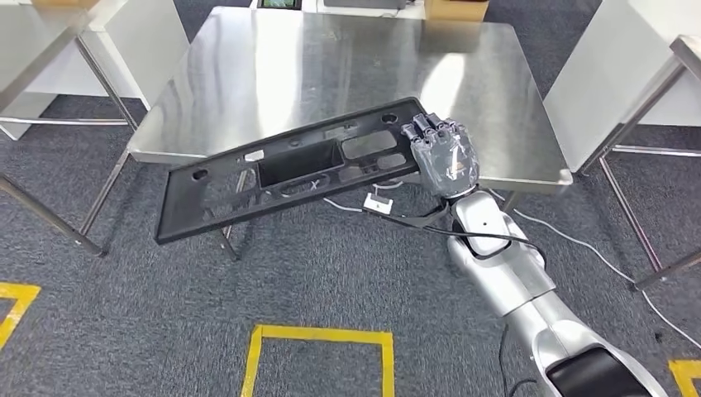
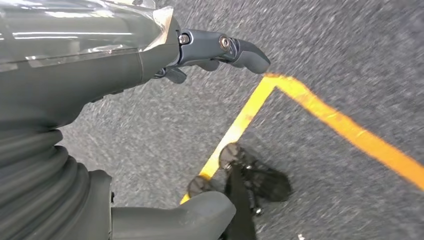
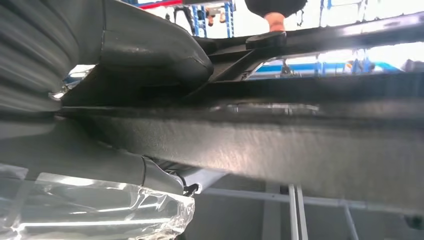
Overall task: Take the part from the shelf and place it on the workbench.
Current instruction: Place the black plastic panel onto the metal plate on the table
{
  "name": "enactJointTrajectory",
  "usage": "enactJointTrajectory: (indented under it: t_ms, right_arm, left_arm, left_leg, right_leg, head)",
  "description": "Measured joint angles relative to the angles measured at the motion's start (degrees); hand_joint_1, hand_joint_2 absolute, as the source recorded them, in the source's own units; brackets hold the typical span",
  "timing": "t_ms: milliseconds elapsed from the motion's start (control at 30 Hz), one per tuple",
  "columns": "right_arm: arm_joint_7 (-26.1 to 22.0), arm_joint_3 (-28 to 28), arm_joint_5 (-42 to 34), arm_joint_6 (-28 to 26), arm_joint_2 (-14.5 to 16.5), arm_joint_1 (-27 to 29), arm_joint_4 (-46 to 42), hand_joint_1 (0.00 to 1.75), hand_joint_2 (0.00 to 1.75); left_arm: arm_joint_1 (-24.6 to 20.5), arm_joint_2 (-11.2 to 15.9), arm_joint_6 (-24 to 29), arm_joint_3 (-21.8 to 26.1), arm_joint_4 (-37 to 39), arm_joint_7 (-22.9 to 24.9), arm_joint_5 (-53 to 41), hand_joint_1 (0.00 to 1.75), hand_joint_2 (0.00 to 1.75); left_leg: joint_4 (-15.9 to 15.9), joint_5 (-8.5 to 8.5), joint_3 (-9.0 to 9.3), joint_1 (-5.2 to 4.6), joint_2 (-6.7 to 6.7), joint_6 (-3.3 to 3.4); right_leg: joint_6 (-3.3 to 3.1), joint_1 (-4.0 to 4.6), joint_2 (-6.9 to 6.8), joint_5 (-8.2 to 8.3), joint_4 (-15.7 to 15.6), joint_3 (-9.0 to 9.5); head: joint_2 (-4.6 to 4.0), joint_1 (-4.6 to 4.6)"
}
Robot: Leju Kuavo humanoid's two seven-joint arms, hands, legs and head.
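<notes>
floor — grey carpet (image 1: 99, 298), yellow tape lines (image 1: 318, 335) | white cabinets (image 1: 612, 58) flanking

Matt black plastic part (image 1: 289, 169); brushed, reflective steel workbench (image 1: 248, 74); rough grey carpet floor (image 1: 331, 273); glossy silver arm (image 1: 512, 281).

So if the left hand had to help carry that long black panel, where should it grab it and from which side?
Probably the free far end of the black panel, coming in from the robot's left. The right hand grips only one short end, so the long flat piece hangs out past the steel table edge, tilted. The thin outer rim there suits fingers wrapping over it. The left hand hangs over the floor.
</notes>
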Motion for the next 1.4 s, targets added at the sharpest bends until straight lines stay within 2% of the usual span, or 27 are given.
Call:
enactJointTrajectory:
  t_ms: [100, 133, 167, 200, 267, 333, 400, 467, 500, 600, 633, 667, 700, 767, 833, 933, 1000, 1033, 1100, 1133, 1167, 1200, 1267, 1300, 1333, 1367, 1400]
  right_arm:
    - [0.02, 0.12, -0.08, 0.00, 0.02, -0.21, 0.42, 1.75, 1.75]
    - [0.04, 0.18, -0.09, 0.00, 0.02, -0.17, 0.59, 1.75, 1.75]
    - [0.06, 0.26, -0.10, 0.00, 0.01, -0.15, 0.74, 1.75, 1.75]
    - [0.09, 0.33, -0.12, 0.00, 0.01, -0.13, 0.85, 1.75, 1.75]
    - [0.14, 0.40, -0.18, 0.00, -0.02, -0.12, 1.03, 1.75, 1.75]
    - [0.24, 0.45, -0.28, -0.02, -0.03, -0.14, 1.22, 1.75, 1.75]
    - [0.37, 0.44, -0.36, -0.07, -0.03, -0.20, 1.34, 1.75, 1.75]
    - [0.46, 0.37, -0.37, -0.10, -0.07, -0.28, 1.36, 1.75, 1.75]
    - [0.49, 0.34, -0.42, -0.10, -0.10, -0.36, 1.41, 1.75, 1.75]
    - [0.46, 0.23, -1.40, -0.16, -0.10, -0.79, 2.18, 1.75, 1.75]
    - [0.35, 0.19, -1.98, -0.21, -0.07, -0.91, 2.63, 1.75, 1.75]
    - [0.17, 0.13, -2.59, -0.27, -0.03, -1.03, 3.11, 1.75, 1.75]
    - [-0.10, 0.06, -3.17, -0.33, 0.03, -1.23, 3.63, 1.75, 1.75]
    - [-0.65, -0.07, -4.03, -0.46, 0.20, -1.87, 4.65, 1.75, 1.75]
    - [-0.95, -0.13, -4.48, -0.65, 0.45, -2.66, 5.68, 1.75, 1.75]
    - [-0.97, -0.20, -4.87, -0.79, 0.99, -3.05, 6.67, 1.75, 1.75]
    - [-0.92, -0.25, -4.99, -0.81, 1.30, -3.07, 6.92, 1.75, 1.75]
    - [-0.85, -0.26, -4.98, -0.84, 1.39, -3.06, 7.01, 1.75, 1.75]
    - [-0.57, -0.30, -4.82, -0.90, 1.55, -2.75, 7.11, 1.75, 1.75]
    - [-0.39, -0.34, -4.65, -0.92, 1.61, -2.45, 7.14, 1.75, 1.75]
    - [-0.22, -0.39, -4.45, -0.91, 1.67, -2.12, 7.14, 1.75, 1.75]
    - [-0.07, -0.46, -4.23, -0.89, 1.74, -1.84, 7.13, 1.75, 1.75]
    - [0.14, -0.62, -3.86, -0.84, 1.85, -1.47, 7.12, 1.75, 1.75]
    - [0.21, -0.68, -3.75, -0.81, 1.90, -1.35, 7.13, 1.75, 1.75]
    - [0.26, -0.73, -3.69, -0.80, 1.97, -1.27, 7.12, 1.75, 1.75]
    - [0.30, -0.78, -3.64, -0.78, 2.06, -1.16, 7.09, 1.75, 1.75]
    - [0.34, -0.86, -3.57, -0.76, 2.15, -1.10, 7.06, 1.75, 1.75]
  left_arm:
    - [0.00, 0.02, 0.01, 0.02, 0.00, -0.01, 0.00, 0.00, 1.75]
    - [0.03, 0.00, 0.01, 0.02, 0.01, -0.01, -0.01, 0.00, 1.75]
    - [0.07, -0.03, 0.00, 0.02, 0.01, 0.02, -0.02, 0.00, 1.75]
    - [0.09, -0.08, 0.00, 0.02, 0.02, 0.04, -0.04, 0.00, 1.75]
    - [0.11, -0.17, -0.01, 0.03, 0.02, 0.08, -0.08, 0.00, 1.75]
    - [0.06, -0.20, -0.01, 0.06, 0.02, 0.09, -0.11, 0.00, 1.75]
    - [0.06, -0.20, 0.00, 0.07, 0.02, 0.13, -0.15, 0.00, 1.75]
    - [0.07, -0.12, 0.00, 0.07, 0.01, 0.15, -0.19, 0.00, 1.75]
    - [0.04, -0.09, -0.03, 0.07, 0.01, 0.15, -0.21, 0.00, 1.75]
    - [0.06, -0.11, -0.10, 0.15, 0.02, 0.18, -0.26, 0.00, 1.75]
    - [0.09, -0.11, -0.09, 0.23, 0.02, 0.20, -0.25, 0.00, 1.75]
    - [0.13, -0.11, -0.08, 0.32, 0.02, 0.21, -0.25, 0.00, 1.75]
    - [0.14, -0.10, -0.05, 0.43, 0.02, 0.22, -0.24, 0.00, 1.75]
    - [0.14, -0.03, -0.01, 0.64, 0.02, 0.21, -0.22, 0.00, 1.75]
    - [0.10, 0.05, 0.02, 0.80, 0.01, 0.20, -0.18, 0.00, 1.75]
    - [0.16, 0.07, 0.06, 0.96, 0.01, 0.20, -0.16, 0.00, 1.75]
    - [0.12, 0.03, 0.05, 1.08, 0.01, 0.17, -0.25, 0.00, 1.75]
    - [0.04, 0.02, 0.01, 1.14, 0.01, 0.15, -0.31, 0.00, 1.75]
    - [-0.04, 0.02, -0.12, 1.24, 0.01, 0.09, -0.42, 0.00, 1.75]
    - [-0.02, 0.00, -0.16, 1.27, 0.02, 0.07, -0.46, 0.00, 1.75]
    - [0.01, -0.04, -0.19, 1.29, 0.02, 0.05, -0.50, 0.00, 1.75]
    - [0.05, -0.09, -0.19, 1.32, 0.02, 0.05, -0.54, 0.00, 1.75]
    - [0.08, -0.17, -0.19, 1.40, 0.02, 0.04, -0.62, 0.00, 1.75]
    - [0.08, -0.17, -0.19, 1.43, 0.02, 0.04, -0.66, 0.00, 1.75]
    - [0.04, -0.16, -0.18, 1.45, 0.01, 0.01, -0.68, 0.00, 1.75]
    - [0.03, -0.14, -0.17, 1.46, 0.01, -0.02, -0.72, 0.00, 1.75]
    - [0.02, -0.13, -0.17, 1.46, 0.01, -0.04, -0.74, 0.00, 1.75]
  left_leg:
    - [-0.09, -0.70, 0.64, 0.01, -0.14, 0.45]
    - [-0.08, -1.04, 0.94, 0.01, -0.18, 0.43]
    - [-0.06, -1.43, 1.37, 0.03, -0.23, 0.32]
    - [-0.05, -1.86, 1.95, 0.07, -0.27, 0.15]
    - [0.04, -2.87, 3.18, 0.07, -0.31, -0.37]
    - [0.13, -3.73, 3.60, -0.10, -0.26, -1.07]
    - [0.54, -4.15, 3.60, -0.19, -0.11, -1.65]
    - [2.27, -4.62, 3.09, -0.02, 0.02, -2.19]
    - [4.32, -5.23, 2.07, 0.11, 0.06, -2.50]
    - [14.97, -8.88, -4.63, 0.48, 0.08, -3.41]
    - [17.30, -9.54, -6.70, 0.56, 0.08, -3.50]
    - [17.64, -9.10, -7.84, 0.59, 0.09, -3.44]
    - [15.81, -7.32, -7.86, 0.58, 0.08, -3.20]
    - [8.10, -1.74, -5.52, 0.34, 0.07, -2.16]
    - [2.27, 0.76, -3.33, -0.12, 0.07, -1.13]
    - [0.40, 0.42, -1.91, -0.43, 0.06, -0.14]
    - [-0.33, 0.52, -0.51, -0.30, 0.06, 0.35]
    - [-0.59, 0.49, 0.07, -0.19, 0.02, 0.53]
    - [-0.63, 0.01, 0.52, -0.21, -0.10, 0.74]
    - [-0.62, -0.34, 0.79, -0.21, -0.17, 0.72]
    - [-0.60, -0.74, 1.17, -0.19, -0.24, 0.62]
    - [-0.56, -1.20, 1.67, -0.12, -0.30, 0.43]
    - [-0.33, -2.27, 2.77, 0.05, -0.39, -0.14]
    - [-0.08, -2.85, 3.24, 0.08, -0.43, -0.51]
    - [0.13, -3.42, 3.47, 0.03, -0.42, -0.93]
    - [0.38, -3.86, 3.64, -0.04, -0.38, -1.34]
    - [0.61, -4.17, 3.77, -0.10, -0.33, -1.65]
  right_leg:
    - [0.03, -0.23, -0.05, -3.20, 10.87, -7.29]
    - [0.25, -0.28, -0.06, -3.48, 12.67, -9.11]
    - [0.67, -0.34, -0.08, -2.67, 12.22, -9.82]
    - [1.25, -0.46, -0.12, -0.75, 9.56, -9.34]
    - [2.14, -0.70, -0.44, 4.25, 1.09, -6.68]
    - [1.11, -0.53, -0.77, 6.30, -3.94, -4.89]
    - [-0.47, -0.44, -0.62, 6.08, -4.45, -4.40]
    - [-1.22, -0.77, -0.38, 5.99, -4.53, -3.62]
    - [-1.61, -0.87, -0.33, 5.71, -4.56, -3.09]
    - [-2.51, -0.69, -0.29, 4.68, -4.59, -1.91]
    - [-2.57, -0.59, -0.22, 4.30, -4.59, -1.52]
    - [-2.54, -0.50, -0.15, 3.90, -4.59, -1.05]
    - [-2.50, -0.40, -0.09, 3.47, -4.60, -0.49]
    - [-2.35, -0.21, -0.03, 2.58, -4.66, 0.78]
    - [-1.95, 0.02, 0.09, 1.85, -4.87, 1.51]
    - [-0.80, 0.39, 0.17, 1.61, -4.33, 1.87]
    - [-0.33, 0.41, 0.09, 1.01, -1.77, 0.84]
    - [-0.25, 0.30, 0.05, 0.24, 1.01, -0.81]
    - [-0.37, 0.00, 0.03, -1.99, 8.41, -5.62]
    - [-0.28, -0.16, 0.03, -2.99, 11.10, -7.88]
    - [0.04, -0.32, 0.01, -3.24, 11.96, -9.27]
    - [0.68, -0.51, -0.03, -2.30, 10.61, -9.51]
    - [2.25, -0.98, -0.29, 2.45, 2.97, -7.37]
    - [2.35, -1.00, -0.52, 4.31, -0.68, -6.19]
    - [1.87, -0.90, -0.72, 5.48, -3.10, -5.18]
    - [1.06, -0.77, -0.84, 5.97, -4.18, -4.75]
    - [0.13, -0.58, -0.84, 5.73, -4.15, -4.54]
  head:
    - [0.00, 0.09]
    - [0.00, 0.10]
    - [0.00, 0.13]
    - [0.00, 0.14]
    - [0.00, 0.17]
    - [0.00, 0.17]
    - [0.00, 0.10]
    - [0.00, 0.05]
    - [0.00, 0.05]
    - [0.00, 0.03]
    - [0.00, 0.02]
    - [0.00, 0.02]
    - [0.00, 0.03]
    - [0.00, 0.05]
    - [0.00, 0.07]
    - [0.00, 0.04]
    - [0.00, 0.09]
    - [0.00, 0.11]
    - [0.00, 0.14]
    - [0.00, 0.15]
    - [0.00, 0.16]
    - [0.00, 0.18]
    - [0.00, 0.21]
    - [0.00, 0.21]
    - [0.00, 0.19]
    - [0.00, 0.17]
    - [0.00, 0.14]
